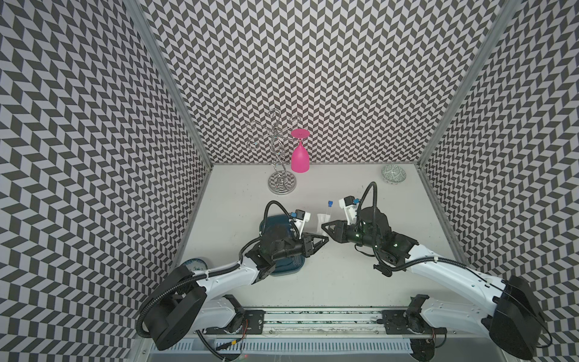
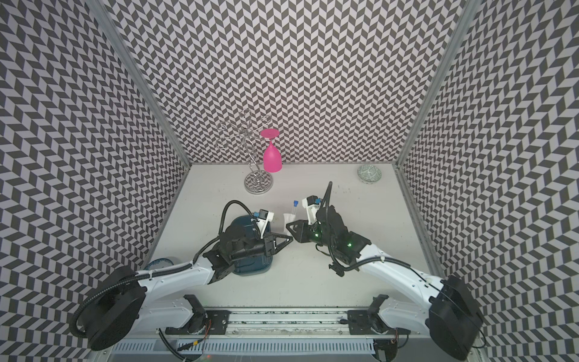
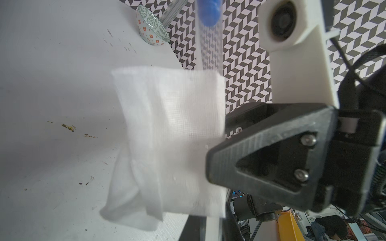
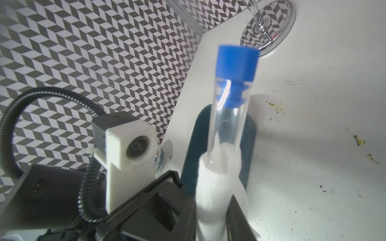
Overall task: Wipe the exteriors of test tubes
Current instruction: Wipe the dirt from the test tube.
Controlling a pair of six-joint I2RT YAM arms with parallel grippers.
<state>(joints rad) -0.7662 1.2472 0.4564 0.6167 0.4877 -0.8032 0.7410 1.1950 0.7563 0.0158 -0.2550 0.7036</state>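
gripping the test tube at its lower end, the left gripper is closed — the right gripper clamps the white tissue wrapped round it.

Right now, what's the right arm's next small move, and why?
Probably slide the right gripper up toward the blue cap: its tissue covers only the lower part of the test tube, glass bare above; the left gripper seems to hold its bottom.

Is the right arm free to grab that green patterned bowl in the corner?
Probably not yet. Bare table lies between it and the bowl, but the right gripper is closed on the white cloth around the test tube.
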